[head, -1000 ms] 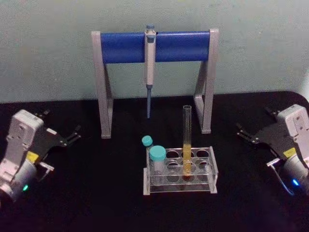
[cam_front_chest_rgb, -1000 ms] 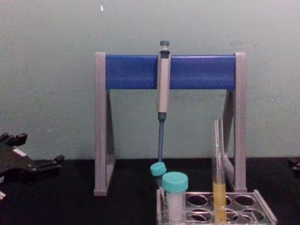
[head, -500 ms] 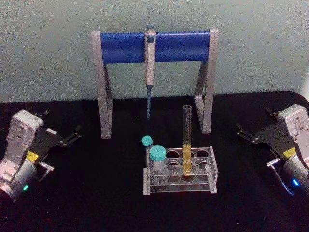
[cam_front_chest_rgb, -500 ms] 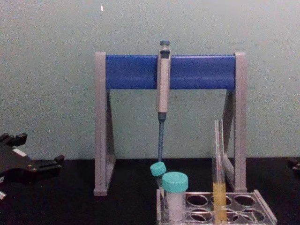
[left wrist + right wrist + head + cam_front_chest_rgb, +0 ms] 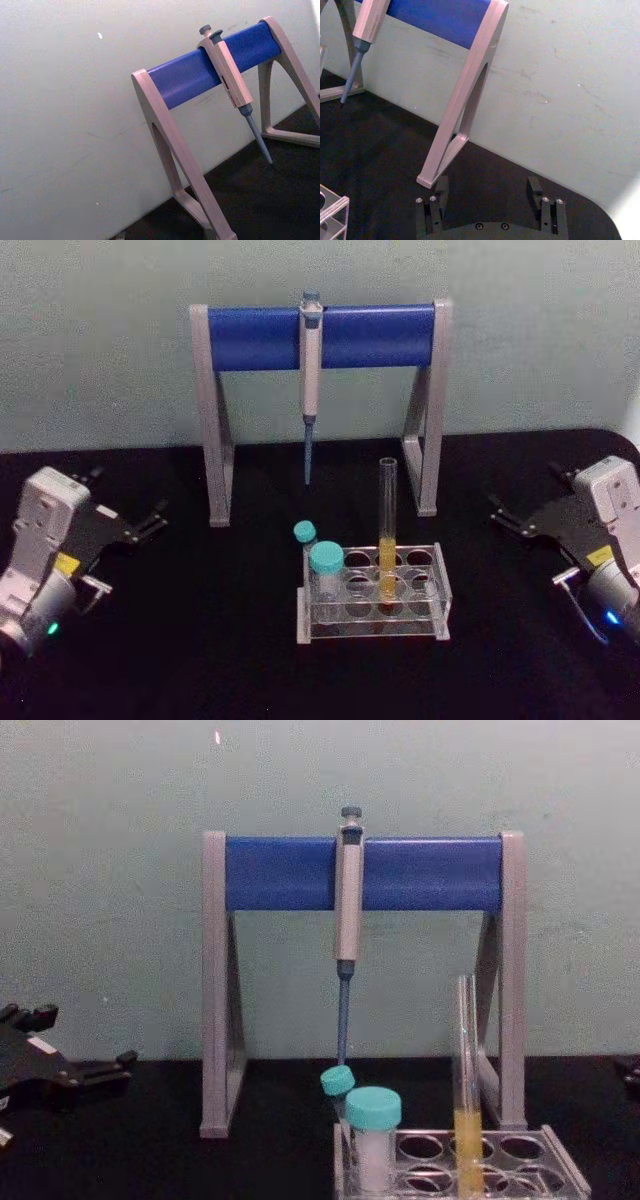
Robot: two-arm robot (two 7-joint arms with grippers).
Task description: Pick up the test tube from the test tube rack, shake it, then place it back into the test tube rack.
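Nothing moved: test tube (image 5: 387, 510) stands in test tube rack (image 5: 441, 612).

- You have the tall, slim, clear glass test tube (image 5: 387, 502) standing upright and uncapped in a hole just right of the rack's middle. Yellow liquid fills its lower third, and its open top rises well above the rack.
- Your low, clear plastic test tube rack (image 5: 372, 631), with rows of round holes on top, sits near you, slightly right of centre.

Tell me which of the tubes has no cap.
The tall clear test tube with yellow liquid, standing in the rack; the two shorter tubes beside it wear teal caps.
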